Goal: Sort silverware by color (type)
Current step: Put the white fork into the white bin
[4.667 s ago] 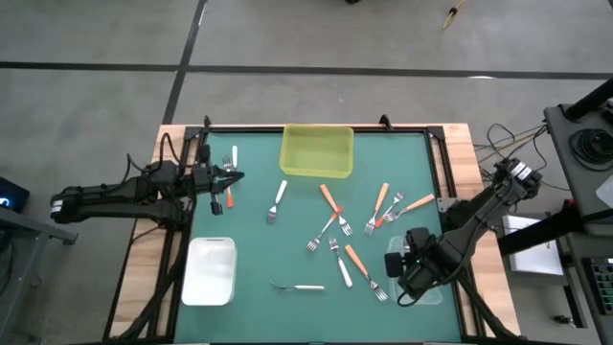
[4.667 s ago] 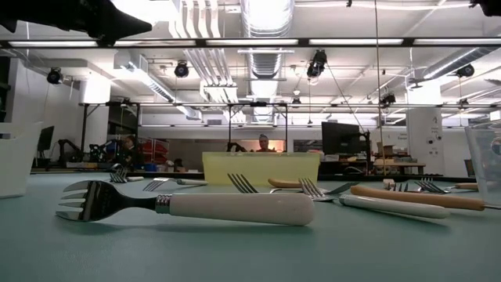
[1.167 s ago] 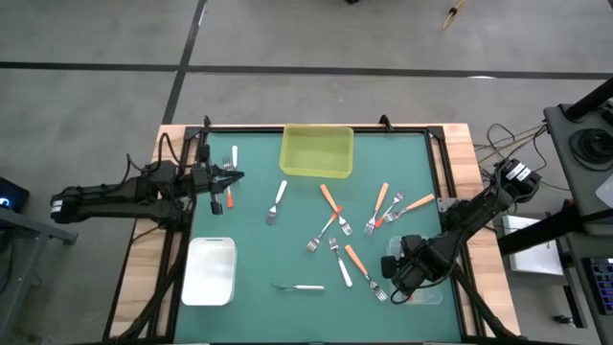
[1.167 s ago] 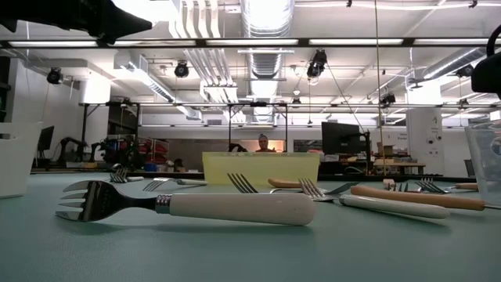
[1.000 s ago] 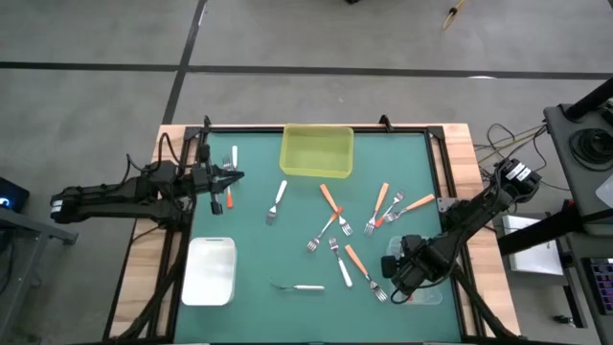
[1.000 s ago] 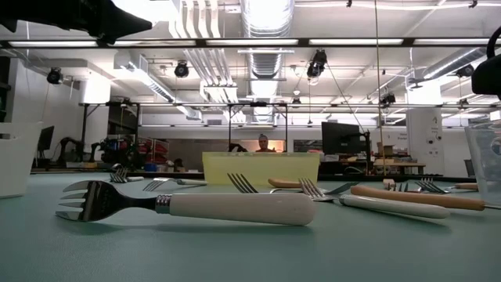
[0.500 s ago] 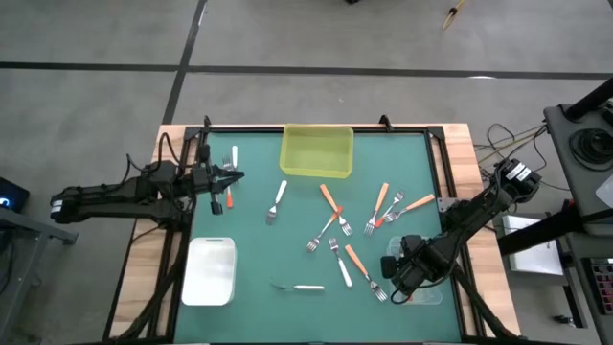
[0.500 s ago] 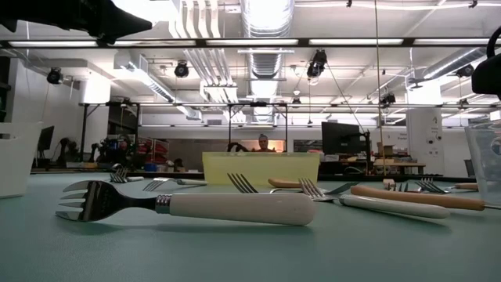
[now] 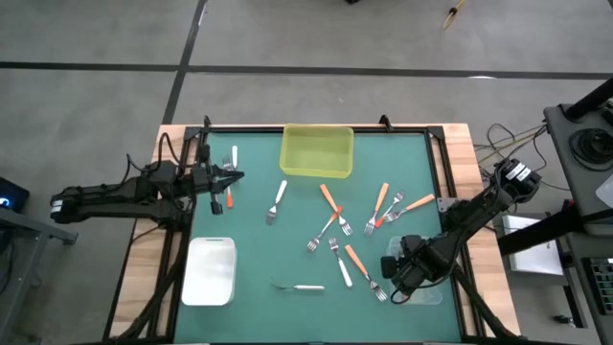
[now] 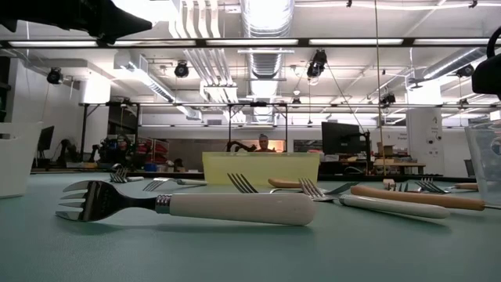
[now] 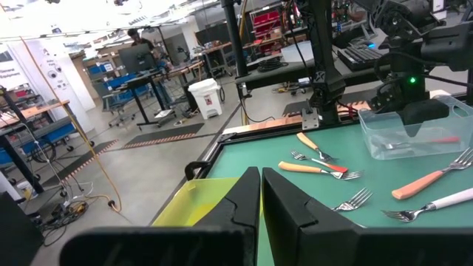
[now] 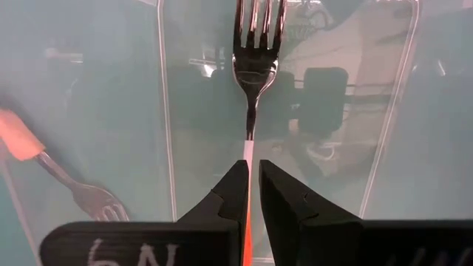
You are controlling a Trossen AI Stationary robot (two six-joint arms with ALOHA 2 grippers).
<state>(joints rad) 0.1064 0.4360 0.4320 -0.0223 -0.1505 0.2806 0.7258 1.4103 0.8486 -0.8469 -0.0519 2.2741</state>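
Note:
Several forks with white, light orange or red-orange handles lie scattered on the green mat, among them a white one (image 9: 277, 200) and a light orange one (image 9: 330, 199). My right gripper (image 9: 407, 273) points down into a clear bin (image 9: 428, 292) at the near right. Its fingers stand narrowly apart on either side of a red-orange fork (image 12: 253, 44), which lies in the bin (image 11: 436, 140). My left gripper (image 9: 230, 180) waits shut and level over the mat's far left, holding nothing (image 11: 260, 199). Beside it lie a white fork (image 9: 235, 158) and a red-orange fork (image 9: 228, 199). My right gripper comes from above, its fingers (image 12: 235, 193) lying along the red-orange fork's handle (image 12: 247, 166), near where it meets the metal neck. Whether the fingers touch the handle, I cannot tell. The fork lies level inside the clear bin, tines away from the fingers.
A yellow bin (image 9: 317, 150) stands at the far middle and a white bin (image 9: 211, 270) at the near left. A white-handled fork (image 10: 196, 207) lies close to the near edge. Another fork (image 12: 22, 137) lies just outside the clear bin's wall (image 12: 164, 111).

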